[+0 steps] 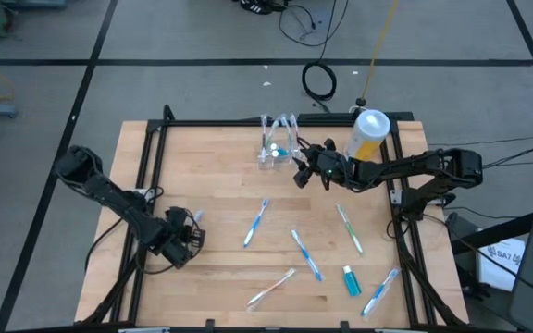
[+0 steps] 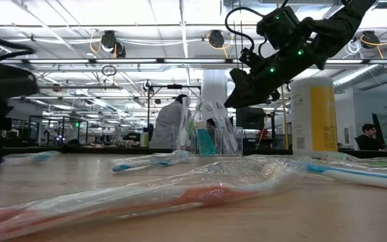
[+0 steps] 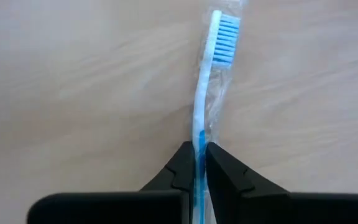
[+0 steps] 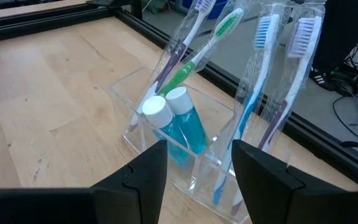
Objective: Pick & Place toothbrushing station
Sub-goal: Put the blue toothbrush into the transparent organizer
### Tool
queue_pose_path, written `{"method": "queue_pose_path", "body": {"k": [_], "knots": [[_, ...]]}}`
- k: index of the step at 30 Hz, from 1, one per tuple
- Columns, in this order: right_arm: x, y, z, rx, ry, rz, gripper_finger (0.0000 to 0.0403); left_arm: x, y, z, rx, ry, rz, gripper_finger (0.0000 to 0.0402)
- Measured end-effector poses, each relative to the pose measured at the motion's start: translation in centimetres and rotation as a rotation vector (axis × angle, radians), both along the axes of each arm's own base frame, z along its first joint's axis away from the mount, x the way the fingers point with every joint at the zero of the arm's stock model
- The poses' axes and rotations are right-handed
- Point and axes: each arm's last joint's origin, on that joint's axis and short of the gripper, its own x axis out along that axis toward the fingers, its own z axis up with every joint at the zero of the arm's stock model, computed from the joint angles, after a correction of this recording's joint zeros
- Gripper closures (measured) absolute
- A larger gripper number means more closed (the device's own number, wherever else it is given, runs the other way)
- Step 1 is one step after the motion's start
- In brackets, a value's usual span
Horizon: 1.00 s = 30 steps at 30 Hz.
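A: Which step is in hand?
B: A wrapped toothbrush (image 3: pixel 205 99), well apart from the station (image 1: pixel 277 143) at the table's (image 1: pixel 220 194) far edge, is pinched by the left gripper (image 3: pixel 200 167).
A: And next?
B: Lifting and carrying to the station seem called for. The right gripper (image 4: pixel 197 165) is held open just beside it.

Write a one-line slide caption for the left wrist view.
Left gripper shut on a wrapped blue-and-white plastic toothbrush lying on the wooden table.

We see a grey floor (image 1: pixel 202 37) crossed by dark lines, with black cables (image 1: pixel 319 80) coiled on it. Beyond the bench (image 1: pixel 220 194), strip lights (image 2: pixel 79 20) line a high ceiling; a person (image 2: pixel 168 124) stands among distant desks.
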Motion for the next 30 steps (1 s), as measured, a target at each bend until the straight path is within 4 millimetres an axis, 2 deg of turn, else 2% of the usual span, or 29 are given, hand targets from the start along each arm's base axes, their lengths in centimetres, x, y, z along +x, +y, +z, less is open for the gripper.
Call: {"method": "queue_pose_path", "body": {"k": [7,12,16,20,25,30], "knots": [[0.0,0.0,0.1,-0.001,-0.006,0.0,0.0232,3.5,-0.1,3.4,0.235,-0.188,-0.125,0.0394],[0.0,0.0,0.1,-0.001,-0.006,0.0,0.0232,6.2,1.4,6.1,0.399,-0.215,-0.168,0.0372],[0.0,0.0,0.1,0.016,-0.021,-0.01,0.0232,8.6,3.7,7.7,0.504,-0.203,-0.204,0.0369],[0.0,0.0,0.0,0.02,-0.023,-0.012,0.0232,11.2,6.8,9.1,0.591,-0.222,-0.272,0.0383],[0.0,0.0,-0.1,0.023,-0.01,-0.012,0.0232,14.0,11.1,11.5,0.69,-0.372,-0.372,0.0392],[-0.1,0.0,-0.3,0.028,0.014,-0.012,0.0232,14.9,15.3,14.0,0.836,-0.549,-0.414,0.0383]]}}
